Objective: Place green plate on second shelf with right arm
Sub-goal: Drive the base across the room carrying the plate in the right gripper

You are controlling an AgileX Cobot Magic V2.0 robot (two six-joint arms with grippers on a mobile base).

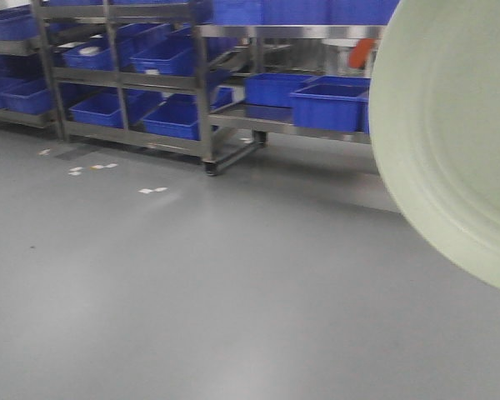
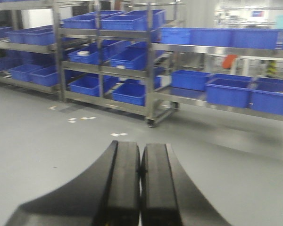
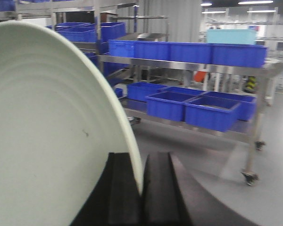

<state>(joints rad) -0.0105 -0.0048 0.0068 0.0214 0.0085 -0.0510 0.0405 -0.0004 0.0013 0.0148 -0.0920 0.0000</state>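
The pale green plate (image 1: 450, 142) fills the right side of the front view, held on edge in the air. In the right wrist view the green plate (image 3: 47, 132) fills the left half, and my right gripper (image 3: 140, 179) is shut on its rim, one black finger on each face. My left gripper (image 2: 140, 183) is shut and empty, hanging over the bare grey floor. The steel shelving (image 1: 275, 33) with blue bins stands ahead across the floor; it also shows in the right wrist view (image 3: 188, 63).
Wheeled steel racks hold several blue bins (image 1: 329, 104) on two or three levels. A taller rack (image 1: 117, 75) stands at left. An orange object (image 1: 360, 52) sits behind the shelf. White scraps (image 1: 150, 191) lie on the grey floor (image 1: 192, 292).
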